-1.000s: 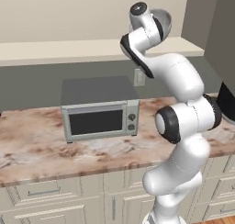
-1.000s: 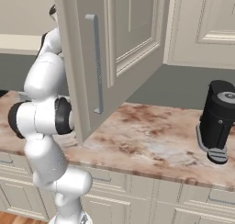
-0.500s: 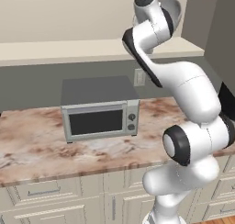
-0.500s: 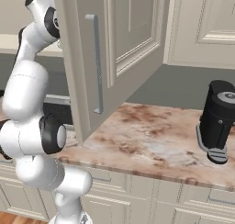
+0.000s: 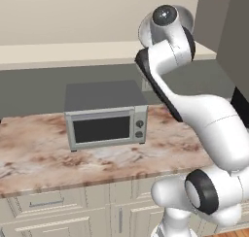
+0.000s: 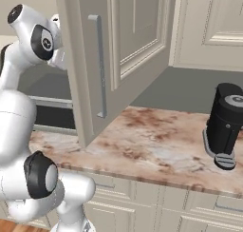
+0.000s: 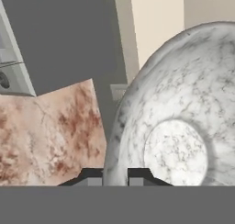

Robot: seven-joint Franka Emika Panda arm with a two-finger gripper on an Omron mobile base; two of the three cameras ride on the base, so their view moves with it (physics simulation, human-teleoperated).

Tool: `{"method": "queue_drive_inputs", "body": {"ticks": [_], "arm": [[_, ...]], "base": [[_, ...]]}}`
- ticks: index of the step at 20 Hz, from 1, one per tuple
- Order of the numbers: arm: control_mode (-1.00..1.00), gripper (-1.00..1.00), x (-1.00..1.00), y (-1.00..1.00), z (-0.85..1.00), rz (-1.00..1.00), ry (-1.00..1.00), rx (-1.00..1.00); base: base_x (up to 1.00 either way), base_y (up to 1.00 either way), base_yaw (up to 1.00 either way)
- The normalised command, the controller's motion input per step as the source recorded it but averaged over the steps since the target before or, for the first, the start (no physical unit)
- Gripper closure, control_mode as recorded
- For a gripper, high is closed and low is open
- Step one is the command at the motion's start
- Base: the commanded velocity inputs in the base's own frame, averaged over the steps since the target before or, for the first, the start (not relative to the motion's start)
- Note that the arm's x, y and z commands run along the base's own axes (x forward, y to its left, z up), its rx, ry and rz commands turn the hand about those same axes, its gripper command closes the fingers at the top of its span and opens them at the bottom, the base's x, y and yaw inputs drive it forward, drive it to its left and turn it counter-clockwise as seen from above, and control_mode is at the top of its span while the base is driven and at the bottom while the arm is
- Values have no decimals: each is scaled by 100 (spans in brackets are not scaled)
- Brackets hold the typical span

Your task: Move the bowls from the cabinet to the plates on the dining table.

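Gripping a stone-look bowl (image 7: 176, 126) by its rim, our pincer (image 7: 114, 176) is clamped on it, the bowl's inside facing the hand camera. We hold it high beside the open cabinet door (image 6: 95, 60), above the marble bench (image 5: 44, 153), with the microwave (image 5: 104, 115) below and left of the door.

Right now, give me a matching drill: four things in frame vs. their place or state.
Things:
1. bowl
2. microwave
3. cabinet door
4. coffee machine

Place or state:
a. swung open above the counter
b. on the counter, door shut, left of the arm
c. black, on the counter at far right
d. rim pinched in the gripper

Pairs: 1-d, 2-b, 3-a, 4-c
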Motion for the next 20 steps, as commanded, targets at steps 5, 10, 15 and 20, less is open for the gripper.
{"method": "queue_drive_inputs", "body": {"ticks": [5, 10, 15, 20], "arm": [[-100, 100, -82, 17, -83, 11, -1, 0], [-100, 100, -60, 4, -59, 7, -1, 5], [-100, 100, -32, 0, -60, 3, 0, 17], [-100, 100, -18, 0, -52, 3, 0, 21]], "base": [[0, 0, 0], [0, 0, 0], [0, 0, 0], [0, 0, 0]]}}
